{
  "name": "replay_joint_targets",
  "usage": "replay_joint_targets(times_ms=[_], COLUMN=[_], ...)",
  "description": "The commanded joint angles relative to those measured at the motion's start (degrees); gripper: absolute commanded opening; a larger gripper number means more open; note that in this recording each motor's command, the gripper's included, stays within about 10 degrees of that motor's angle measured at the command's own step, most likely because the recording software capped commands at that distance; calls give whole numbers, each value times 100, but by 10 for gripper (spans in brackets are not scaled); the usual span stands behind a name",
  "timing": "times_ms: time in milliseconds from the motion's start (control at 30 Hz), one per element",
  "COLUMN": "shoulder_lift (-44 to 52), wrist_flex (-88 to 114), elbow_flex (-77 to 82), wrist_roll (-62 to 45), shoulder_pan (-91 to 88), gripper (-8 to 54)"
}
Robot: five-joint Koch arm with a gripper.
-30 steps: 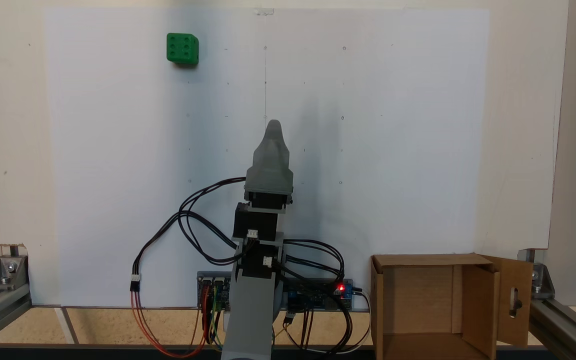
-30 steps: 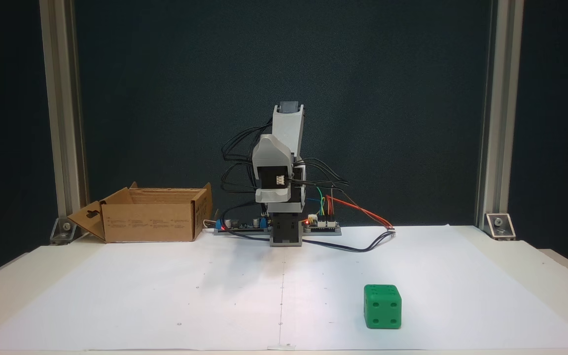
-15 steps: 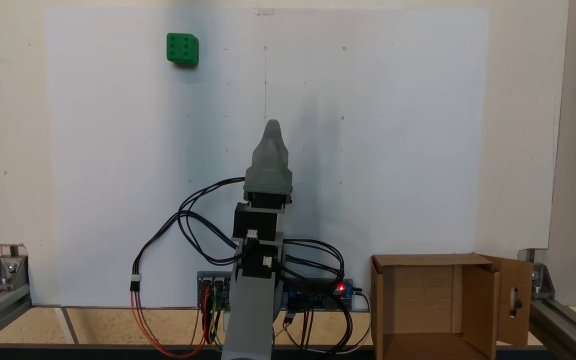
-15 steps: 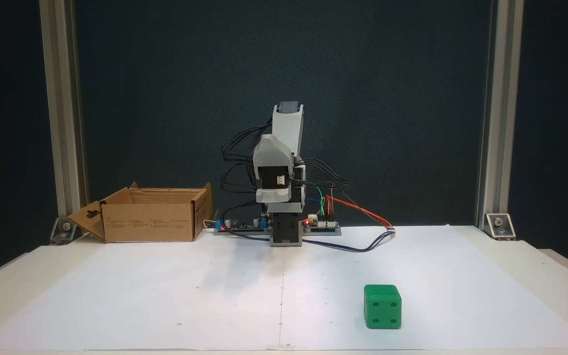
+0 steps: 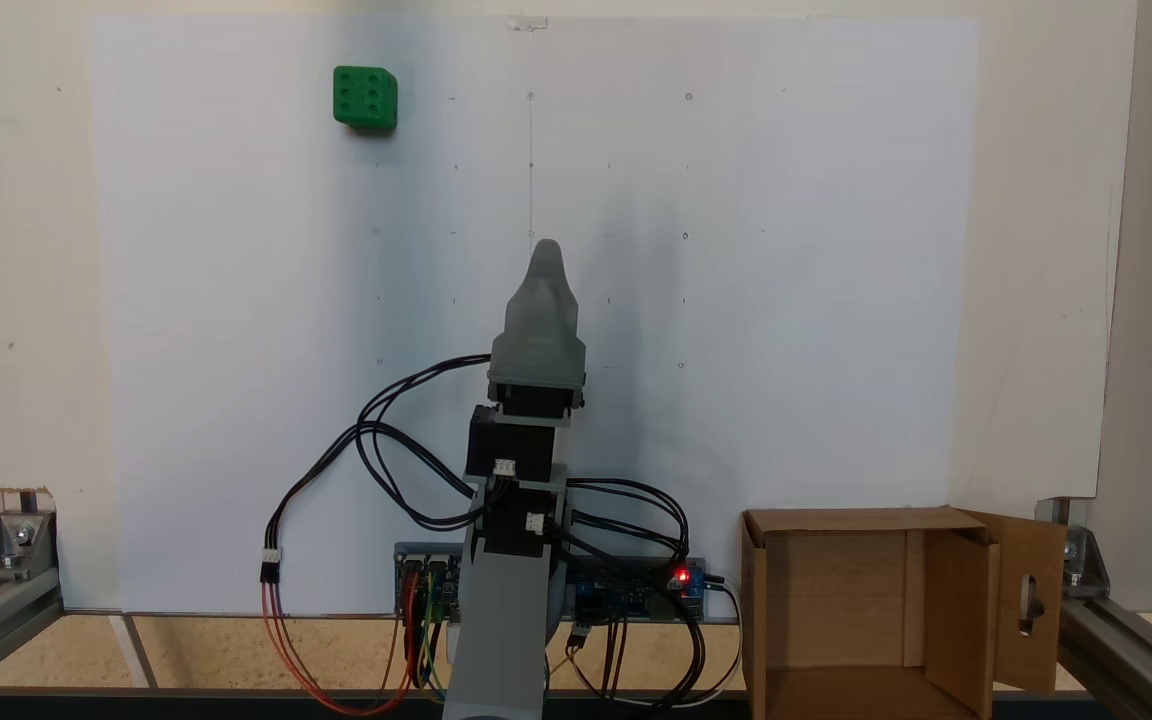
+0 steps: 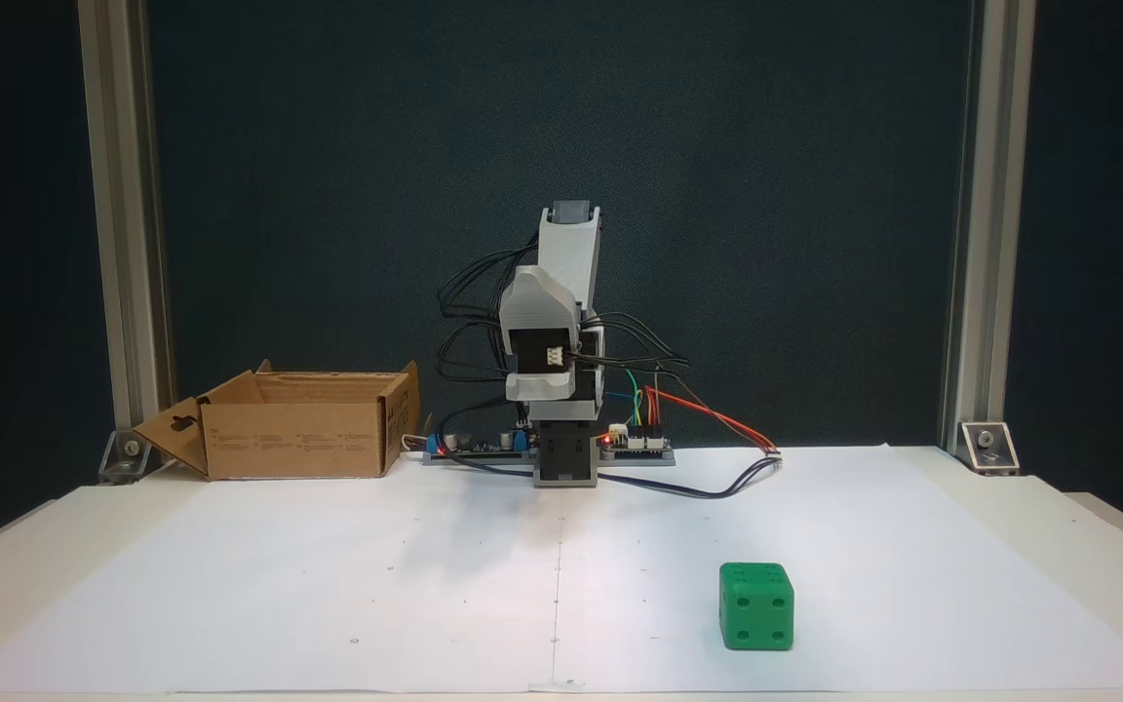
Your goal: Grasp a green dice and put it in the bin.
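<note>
Green dice (image 5: 365, 97) at upper left of a fixed view, well apart from folded arm's gripper (image 5: 545, 250), jaw state untellable; bin (image 5: 876, 610) lower right, empty; step: pre-reach; next likely calls for extending toward the dice.

The green dice (image 6: 756, 605) looks like smooth moulded plastic with a faint sheen, and it sits on a matt white paper sheet (image 6: 328, 575). Beyond that sheet's far left corner, the bin (image 6: 298, 437) is dull brown corrugated cardboard, rough at its cut edges. The arm (image 6: 554, 341) beside the bin has matt grey plastic shells and black blocks. Behind the bin stands a brushed aluminium post (image 6: 128, 244), against a dark matt backdrop (image 6: 766, 195).
</note>
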Motion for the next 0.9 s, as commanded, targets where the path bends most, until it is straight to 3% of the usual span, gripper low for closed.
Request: replay_joint_targets(times_ms=[0, 300, 867], shoulder_lift=[615, 615, 615], wrist_flex=[-158, -105, 6405], elbow_flex=[299, 185, -3287], wrist_roll=[35, -114, -88], shoulder_pan=[9, 9, -220], gripper=[439, 422, 424])
